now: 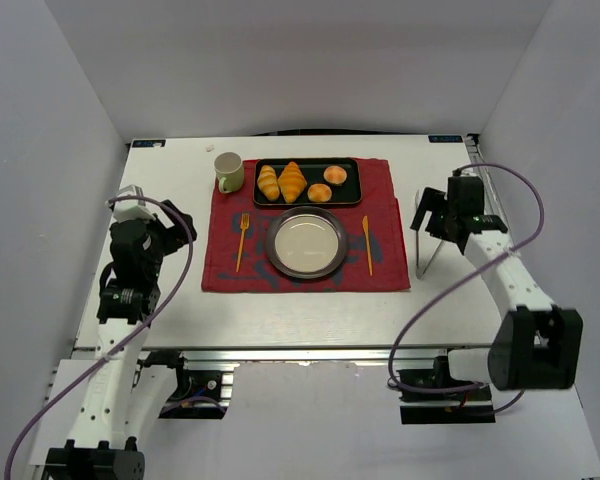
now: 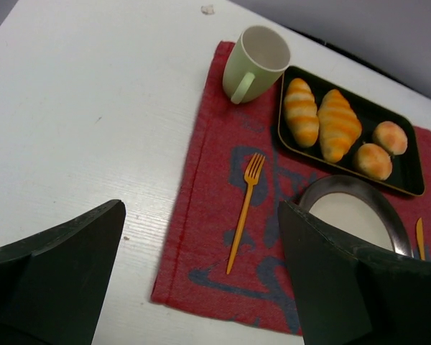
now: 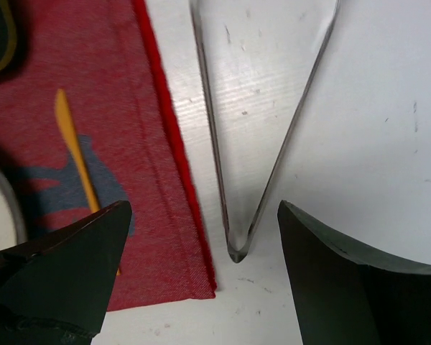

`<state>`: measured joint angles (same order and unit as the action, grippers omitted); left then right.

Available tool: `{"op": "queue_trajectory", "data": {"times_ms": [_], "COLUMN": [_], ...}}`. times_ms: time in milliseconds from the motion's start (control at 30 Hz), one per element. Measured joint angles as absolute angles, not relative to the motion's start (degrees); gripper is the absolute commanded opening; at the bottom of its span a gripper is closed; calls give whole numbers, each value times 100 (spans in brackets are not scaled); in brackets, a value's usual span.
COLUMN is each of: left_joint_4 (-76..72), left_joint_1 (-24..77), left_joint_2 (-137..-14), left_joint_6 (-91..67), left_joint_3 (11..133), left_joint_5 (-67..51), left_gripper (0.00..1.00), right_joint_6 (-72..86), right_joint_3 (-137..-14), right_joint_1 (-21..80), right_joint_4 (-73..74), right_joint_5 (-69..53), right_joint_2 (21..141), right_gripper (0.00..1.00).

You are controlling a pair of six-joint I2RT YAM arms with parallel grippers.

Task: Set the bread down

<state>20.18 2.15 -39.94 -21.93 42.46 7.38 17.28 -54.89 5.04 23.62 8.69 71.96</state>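
Note:
The bread is two small round golden buns lying at the right end of a black tray, beside two croissants. In the left wrist view the buns sit past the croissants. A round metal plate lies on the red mat in front of the tray. My left gripper hangs open over the mat's left edge, holding nothing. My right gripper is open just above metal tongs lying on the table right of the mat.
A pale green cup stands left of the tray. An orange fork lies left of the plate and an orange knife right of it. The tongs lie along the red mat's right edge.

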Motion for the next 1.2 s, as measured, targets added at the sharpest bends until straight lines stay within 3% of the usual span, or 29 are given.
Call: {"op": "queue_trajectory", "data": {"times_ms": [433,967,1100,1200], "left_joint_4": [2180,2182,2187,2193], "left_joint_1": [215,215,215,215], "left_joint_2": [-4300,-4407,-4410,-4410], "left_joint_6": [-1953,-1846,-1826,-1802], "left_joint_3": [4329,4322,4322,4322], "left_joint_5": [635,628,635,639], "left_gripper": [98,98,98,98], "right_joint_6": [1973,2014,1911,1870], "right_joint_3": [-5509,-5892,-6123,-6139], "right_joint_1": [344,318,248,209], "right_joint_4": [2296,2311,2394,2335], "right_joint_5": [829,1199,1131,1118], "right_joint_2": [8956,9966,10147,10167], "right_gripper": [89,89,79,77]}}
